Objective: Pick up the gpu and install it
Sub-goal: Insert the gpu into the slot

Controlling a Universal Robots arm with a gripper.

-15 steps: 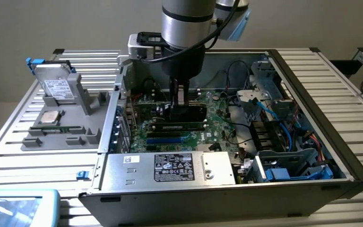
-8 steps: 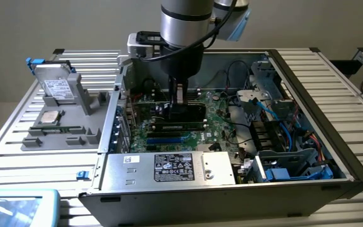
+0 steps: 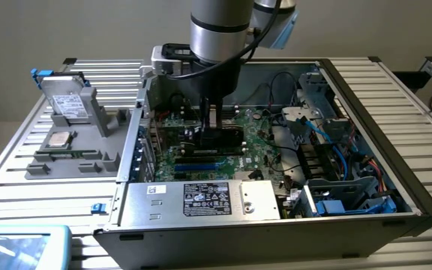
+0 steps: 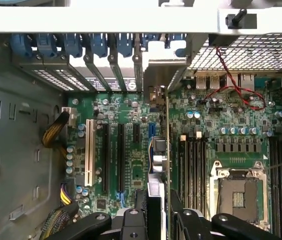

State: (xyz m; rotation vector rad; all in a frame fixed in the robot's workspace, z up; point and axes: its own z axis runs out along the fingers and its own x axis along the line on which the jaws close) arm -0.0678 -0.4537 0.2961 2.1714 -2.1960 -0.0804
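The gpu (image 4: 162,150) shows edge-on in the wrist view, a thin upright card, its faces hard to make out. The gripper (image 4: 163,202) is clamped on it. The card stands over the motherboard (image 4: 211,120), between the long expansion slots (image 4: 89,150) and the memory slots (image 4: 193,160), its silver end toward the rear slot covers (image 4: 98,70). Whether it is seated I cannot tell. In the exterior view the arm (image 3: 216,34) hides most of the card inside the open computer case (image 3: 405,171). At nine o'clock from the case sits a grey tray (image 3: 73,166) with a hard drive (image 3: 70,104).
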